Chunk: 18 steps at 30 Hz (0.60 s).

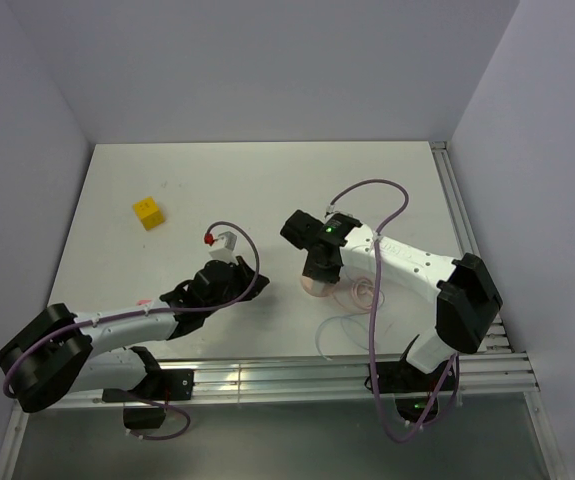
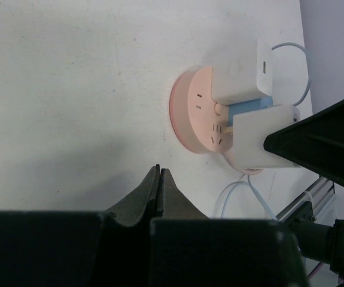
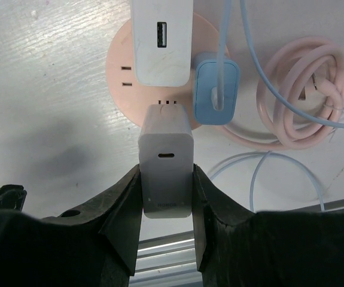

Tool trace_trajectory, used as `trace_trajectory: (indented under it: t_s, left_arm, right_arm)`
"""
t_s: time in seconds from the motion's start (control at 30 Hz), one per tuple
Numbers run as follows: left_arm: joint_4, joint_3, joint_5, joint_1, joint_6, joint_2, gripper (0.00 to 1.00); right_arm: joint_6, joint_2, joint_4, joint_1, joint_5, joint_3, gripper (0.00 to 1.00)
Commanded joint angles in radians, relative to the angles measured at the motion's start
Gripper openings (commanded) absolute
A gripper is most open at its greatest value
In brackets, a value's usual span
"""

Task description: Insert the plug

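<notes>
Your right gripper (image 3: 166, 179) is clamped on a white charger (image 3: 167, 149), one finger on each side. The charger's front end meets the near edge of the pink hub (image 3: 119, 63). In the left wrist view a prong shows between charger and hub face, so it is not fully seated. The plug (image 3: 216, 84) sits on the hub just right of the held charger, with its pale cable (image 3: 224, 24) leading away. A second charger (image 3: 161, 42) stands on the hub's far side, just beside the plug. A pink coil (image 3: 297, 95) lies right of the hub. Your left gripper (image 2: 160, 179) is closed on nothing, apart to the hub's left. A yellow cube (image 1: 148, 212) lies farther left, beyond it.
</notes>
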Motion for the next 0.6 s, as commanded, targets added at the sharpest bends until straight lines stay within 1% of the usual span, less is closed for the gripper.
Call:
trace_trajectory:
  t_s: [0.0,0.33,0.57]
  left_arm:
    - [0.028,-0.007,-0.003,0.002,0.012,-0.036,0.00]
    - [0.037,-0.008,0.006,0.005,0.014,-0.026,0.00]
    - [0.041,-0.005,0.008,0.006,0.016,-0.023,0.00]
  right_arm:
    - [0.027,-0.018,0.036,0.001,0.047,-0.022,0.00]
    - [0.035,-0.015,0.091,0.002,0.050,-0.087,0.00]
    - [0.027,-0.018,0.122,0.002,0.061,-0.081,0.00]
